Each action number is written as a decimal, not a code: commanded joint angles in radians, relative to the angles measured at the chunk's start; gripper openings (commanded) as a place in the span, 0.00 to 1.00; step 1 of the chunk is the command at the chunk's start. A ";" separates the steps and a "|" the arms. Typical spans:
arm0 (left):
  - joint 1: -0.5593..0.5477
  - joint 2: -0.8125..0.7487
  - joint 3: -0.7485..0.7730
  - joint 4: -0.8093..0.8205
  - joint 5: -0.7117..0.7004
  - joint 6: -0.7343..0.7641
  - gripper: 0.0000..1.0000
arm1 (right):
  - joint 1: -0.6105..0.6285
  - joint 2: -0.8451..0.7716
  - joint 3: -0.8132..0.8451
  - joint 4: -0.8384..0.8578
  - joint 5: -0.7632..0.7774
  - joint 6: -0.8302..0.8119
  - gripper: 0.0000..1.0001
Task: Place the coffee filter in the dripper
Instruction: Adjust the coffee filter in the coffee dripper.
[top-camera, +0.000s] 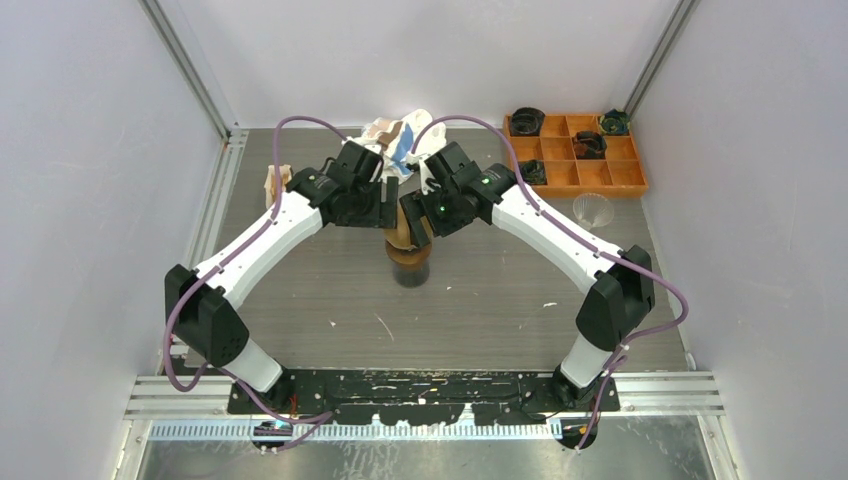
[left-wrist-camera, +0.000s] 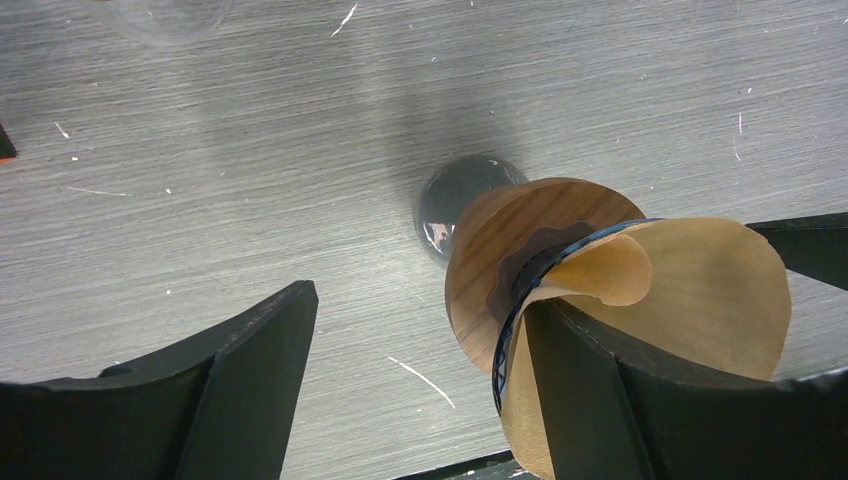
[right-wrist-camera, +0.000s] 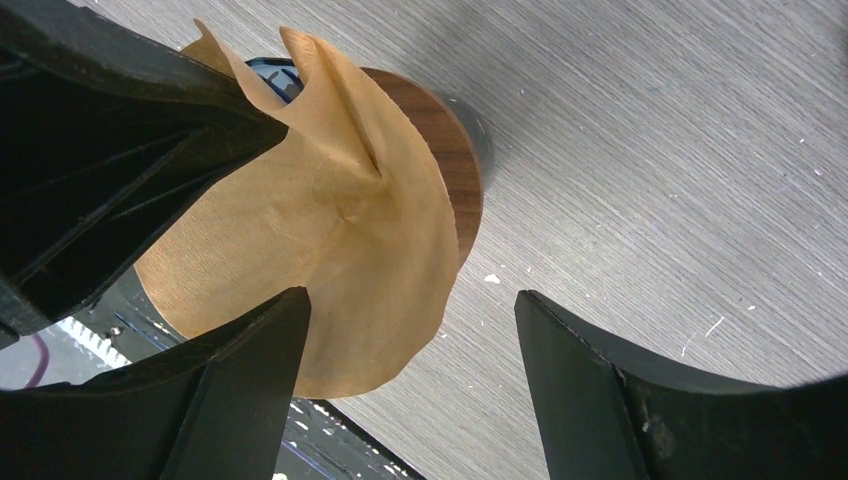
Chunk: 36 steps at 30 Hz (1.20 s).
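Though the coffee filter (left-wrist-camera: 700, 290) sat crumpled in the mouth of the dripper (left-wrist-camera: 495, 235), the left pincer (left-wrist-camera: 418, 310) and right pincer (right-wrist-camera: 410, 300) stood apart, gripping nothing; seating it probably wanted a gentle, centred push.

Orange tray (top-camera: 618, 176), clear cup (top-camera: 593, 210) just beside

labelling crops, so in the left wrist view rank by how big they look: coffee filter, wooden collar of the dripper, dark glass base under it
1. coffee filter, nearest the camera, so its lead is unsure
2. wooden collar
3. dark glass base, mostly hidden behind the collar
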 joint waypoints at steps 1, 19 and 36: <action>0.011 -0.029 0.017 0.024 -0.005 0.001 0.79 | -0.001 -0.019 0.024 -0.021 0.015 -0.021 0.81; 0.024 -0.030 -0.006 0.153 0.166 -0.020 0.86 | -0.001 -0.021 0.024 0.006 0.004 0.000 0.81; 0.024 -0.085 -0.031 0.058 0.020 -0.014 0.84 | 0.000 -0.054 0.007 0.048 0.024 0.025 0.81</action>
